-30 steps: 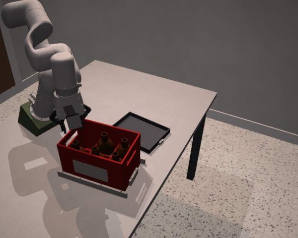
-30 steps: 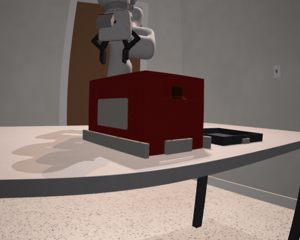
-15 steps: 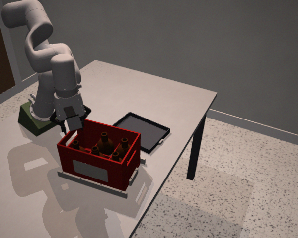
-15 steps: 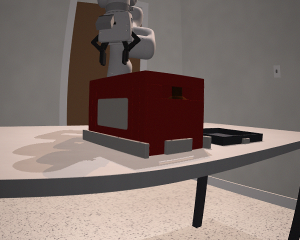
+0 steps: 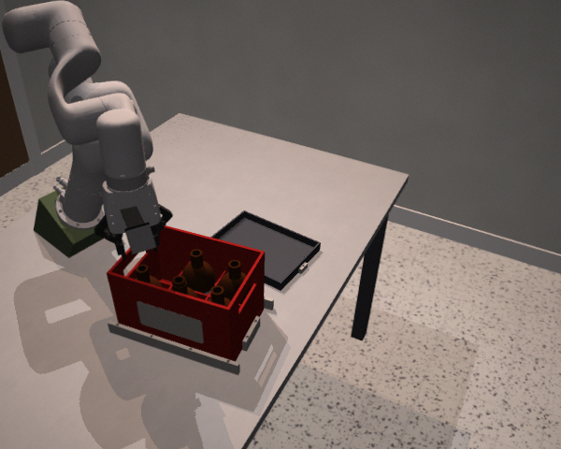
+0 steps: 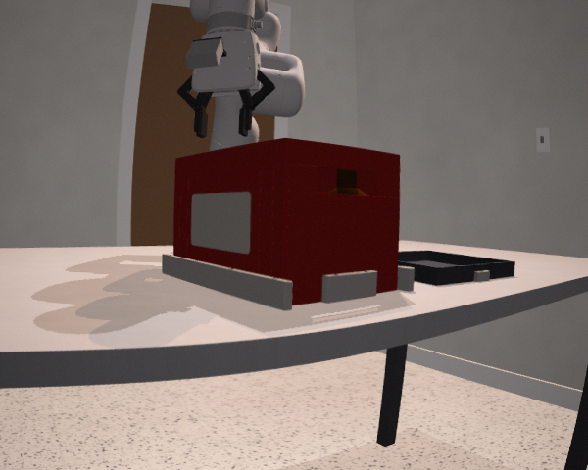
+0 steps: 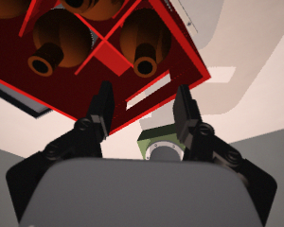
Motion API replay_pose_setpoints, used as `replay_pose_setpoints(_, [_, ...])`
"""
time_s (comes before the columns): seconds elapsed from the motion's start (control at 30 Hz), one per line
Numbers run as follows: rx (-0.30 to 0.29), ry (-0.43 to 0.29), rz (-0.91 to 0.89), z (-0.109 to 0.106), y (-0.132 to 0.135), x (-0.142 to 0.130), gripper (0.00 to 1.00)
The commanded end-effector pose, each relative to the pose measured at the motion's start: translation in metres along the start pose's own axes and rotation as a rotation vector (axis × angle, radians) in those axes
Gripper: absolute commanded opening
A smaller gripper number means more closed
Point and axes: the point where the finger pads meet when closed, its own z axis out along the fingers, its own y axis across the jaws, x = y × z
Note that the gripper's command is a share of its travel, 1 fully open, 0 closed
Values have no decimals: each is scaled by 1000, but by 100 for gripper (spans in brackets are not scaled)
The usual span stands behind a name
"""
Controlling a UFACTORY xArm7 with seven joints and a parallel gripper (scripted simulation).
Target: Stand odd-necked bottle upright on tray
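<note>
The red crate (image 5: 126, 299) (image 6: 334, 243) (image 7: 19, 77) stands level on the table. Several brown bottles stand in it: one at the front left (image 5: 142, 273) (image 7: 144, 43), one in the front middle (image 5: 179, 284), one at the front right (image 5: 217, 295), one in the back middle (image 5: 197, 272) (image 7: 62, 35) and one at the back right (image 5: 233, 278). The back left compartment shows no bottle. I cannot tell which neck differs. The black-rimmed tray (image 5: 271, 246) (image 6: 451, 276) lies level behind the crate, with no bottle on it. My gripper (image 5: 138, 252) (image 6: 222, 134) (image 7: 144, 95) is open and empty, above the crate's left end.
Grey stop strips (image 5: 174, 346) (image 6: 228, 280) line the crate's foot. A small pale stop (image 5: 303, 267) (image 6: 481, 275) touches the tray's rim. The crate's high walls and inner dividers (image 7: 104, 40) surround the bottles. The arm's green base (image 5: 68, 237) (image 7: 153, 134) stands beyond the crate's left end.
</note>
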Motion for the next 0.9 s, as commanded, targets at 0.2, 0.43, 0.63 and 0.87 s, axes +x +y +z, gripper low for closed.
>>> replay_pose_setpoints(0.2, [0,3,0,13,0,1,65])
replay_pose_setpoints(0.43, [0,3,0,18,0,1,65])
replay_pose_setpoints(0.63, [0,3,0,22,0,1,65])
replay_pose_setpoints(0.87, [0,3,0,23,0,1,65])
